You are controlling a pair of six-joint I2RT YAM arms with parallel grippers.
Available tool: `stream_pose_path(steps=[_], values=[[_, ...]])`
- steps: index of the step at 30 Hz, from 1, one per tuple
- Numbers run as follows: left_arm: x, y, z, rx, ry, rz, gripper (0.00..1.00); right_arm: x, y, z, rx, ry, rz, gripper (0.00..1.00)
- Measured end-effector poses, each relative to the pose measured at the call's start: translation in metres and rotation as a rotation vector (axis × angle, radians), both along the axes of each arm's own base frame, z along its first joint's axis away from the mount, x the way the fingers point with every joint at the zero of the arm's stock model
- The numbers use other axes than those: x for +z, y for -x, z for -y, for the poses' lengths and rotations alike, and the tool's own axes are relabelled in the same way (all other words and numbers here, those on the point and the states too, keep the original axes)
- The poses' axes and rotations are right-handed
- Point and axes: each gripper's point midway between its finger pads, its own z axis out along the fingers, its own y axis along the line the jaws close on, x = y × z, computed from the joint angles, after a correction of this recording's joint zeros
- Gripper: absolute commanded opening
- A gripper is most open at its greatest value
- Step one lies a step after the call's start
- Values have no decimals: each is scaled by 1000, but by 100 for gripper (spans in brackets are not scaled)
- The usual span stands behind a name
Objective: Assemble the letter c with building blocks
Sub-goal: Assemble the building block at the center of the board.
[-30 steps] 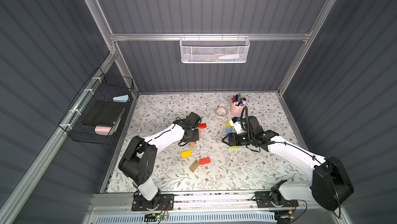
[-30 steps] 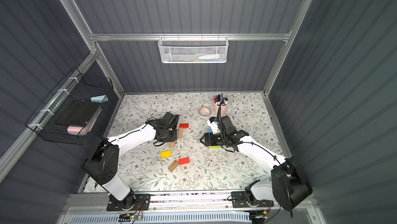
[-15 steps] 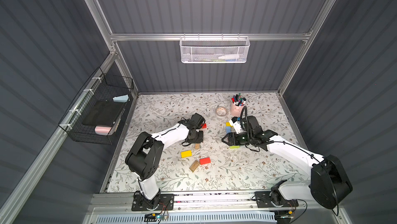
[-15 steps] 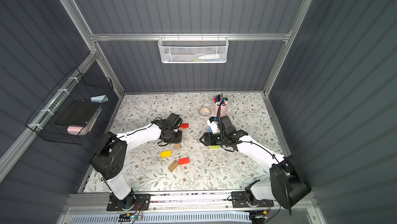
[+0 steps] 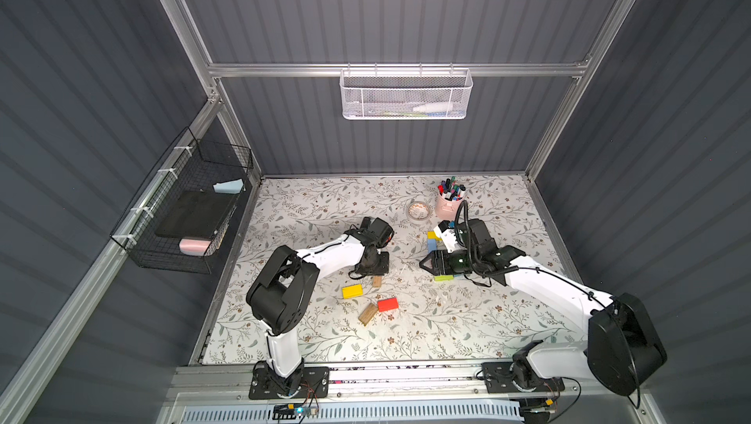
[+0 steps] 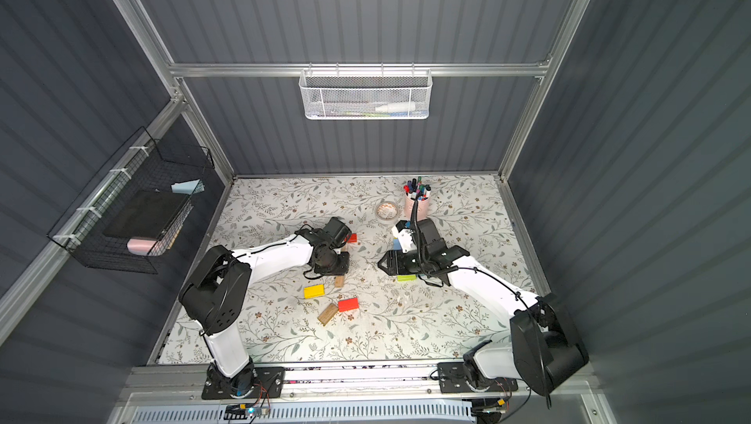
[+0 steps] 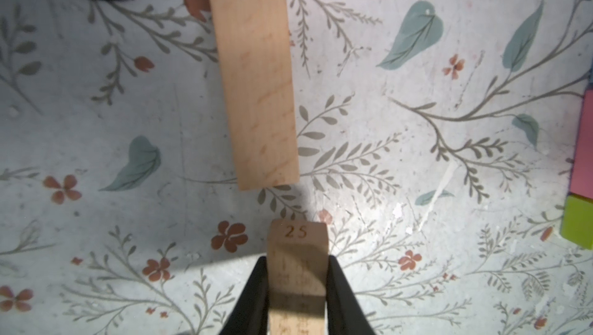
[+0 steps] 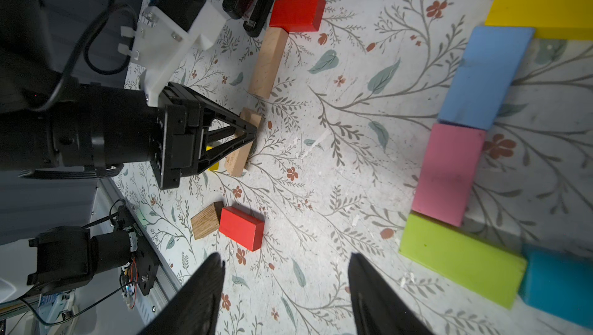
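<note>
In a top view: left gripper (image 5: 374, 271) just dropped toward 4 o'clock; yellow (image 5: 352, 291), red (image 5: 387, 304), dark wood (image 5: 368, 314) loose at its 6.
Left wrist: my jaws now clamped on wood block (image 7: 297, 237), setting it down.
Right wrist: right gripper (image 8: 285, 254) wide, empty; C (image 8: 449, 173) five blocks; two red, three wood, two yellow.

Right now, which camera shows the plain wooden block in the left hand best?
The left wrist view: the plain wooden block sits close up, clamped in the left hand, its stamped number readable. The right wrist view shows it side-on; in both top views only one end peeks out.
</note>
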Motion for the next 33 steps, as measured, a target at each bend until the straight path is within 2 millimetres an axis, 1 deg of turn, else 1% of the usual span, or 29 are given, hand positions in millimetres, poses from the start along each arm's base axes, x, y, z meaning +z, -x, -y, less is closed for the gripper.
stream_pose_path(steps=[5, 9, 33], values=[[-2, 2, -5, 16, -24, -7, 26, 0, 0, 0, 0, 0, 0, 65], [-8, 3, -9, 21, -45, -21, 26, -1, 0, 0, 0, 0, -1, 65], [-9, -6, -3, 64, -40, -21, 27, 0, -2, 1, -6, -3, 4, 65]])
